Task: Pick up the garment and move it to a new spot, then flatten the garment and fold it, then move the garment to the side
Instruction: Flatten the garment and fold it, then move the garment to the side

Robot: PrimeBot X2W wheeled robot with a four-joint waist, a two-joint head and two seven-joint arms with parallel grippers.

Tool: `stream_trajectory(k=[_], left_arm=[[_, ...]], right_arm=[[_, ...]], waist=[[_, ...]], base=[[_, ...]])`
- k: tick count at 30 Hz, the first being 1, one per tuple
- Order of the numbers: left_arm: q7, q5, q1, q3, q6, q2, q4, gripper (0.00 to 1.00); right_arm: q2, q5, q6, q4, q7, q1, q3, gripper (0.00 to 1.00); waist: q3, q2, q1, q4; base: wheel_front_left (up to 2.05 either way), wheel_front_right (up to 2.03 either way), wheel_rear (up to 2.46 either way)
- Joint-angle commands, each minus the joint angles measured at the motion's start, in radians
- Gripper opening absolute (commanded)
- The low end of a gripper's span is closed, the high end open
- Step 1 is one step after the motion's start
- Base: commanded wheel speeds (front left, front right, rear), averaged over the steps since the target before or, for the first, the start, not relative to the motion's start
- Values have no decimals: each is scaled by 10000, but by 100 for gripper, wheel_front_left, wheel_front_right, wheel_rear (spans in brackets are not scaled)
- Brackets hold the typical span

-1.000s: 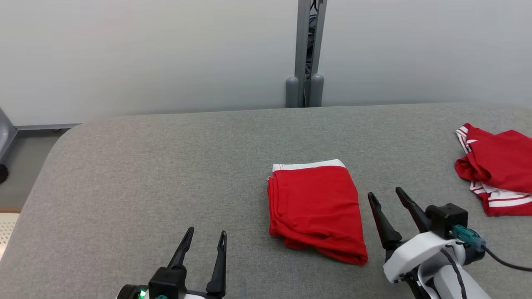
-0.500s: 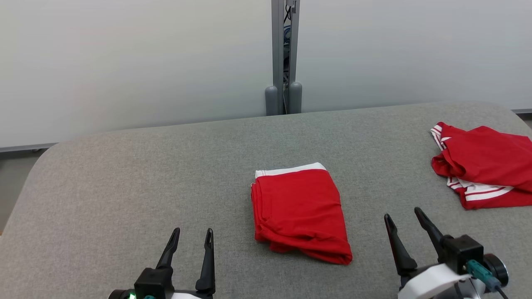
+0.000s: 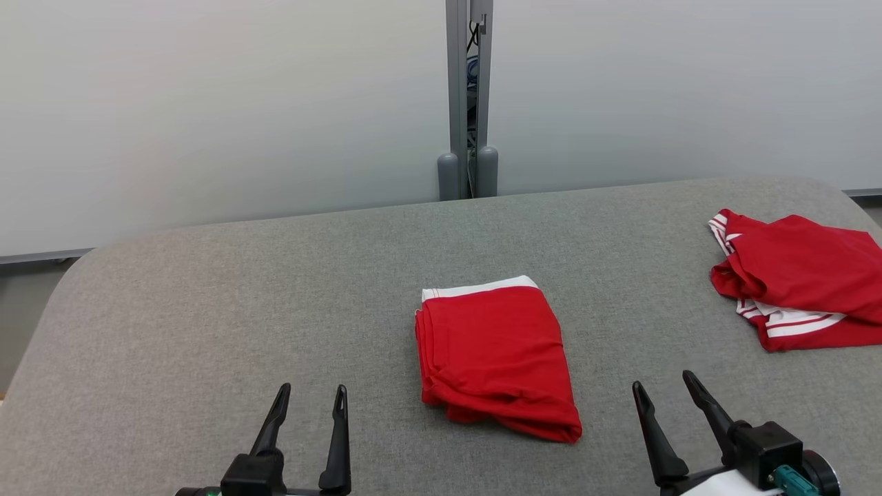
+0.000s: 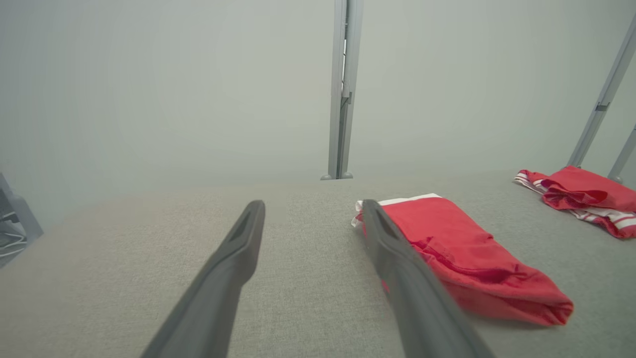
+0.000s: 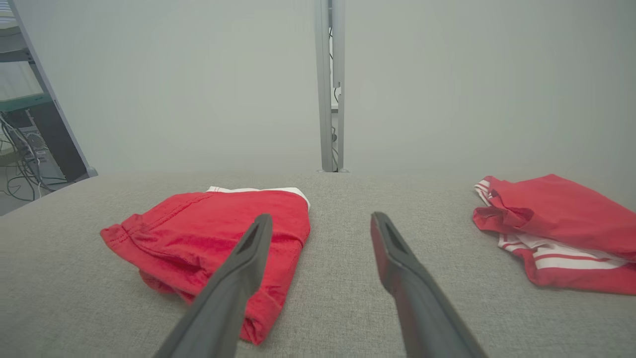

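Broad grey cloth-covered surface (image 3: pixel 207 289), woven texture, far corners rounded. Behind it are pale grey-white wall panels (image 3: pixel 207 103), matte, under soft even light. A vertical grey metal post (image 3: pixel 451 83) stands at the seam between panels, with two rounded grey caps (image 3: pixel 448 176) at its foot and cables (image 3: pixel 474 34) in the gap. Right wrist view: dark rack (image 5: pixel 54 134) with loose wires (image 5: pixel 15 164), far left. Left wrist view: two slanted grey struts (image 4: pixel 603 94), far right.

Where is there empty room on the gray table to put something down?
Biggest: the left half of the table, from the folded garment to the edge. Smaller: the gap between it and the crumpled garment. Crowded at the right edge.
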Motion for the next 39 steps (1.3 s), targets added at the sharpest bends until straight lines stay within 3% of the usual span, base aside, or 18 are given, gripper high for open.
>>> stream_trajectory(k=[1,17,39], left_arm=[[-41,224,147,116,62,40,-101,100],[-41,584,606,639,-92,2,-372,100],[-42,589,609,605,-102,-4,-280,100]], right_arm=[[-24,58,-4,-140,-58,151,19,100],[-24,355,-4,-1127,-59,545,89,100],[-19,692,-4,-677,-59,570,340,100]], waist=[[-31,0,0,45],[-154,0,0,229],[-120,0,0,187]], base=[[0,0,0],[0,0,0],[0,0,0]])
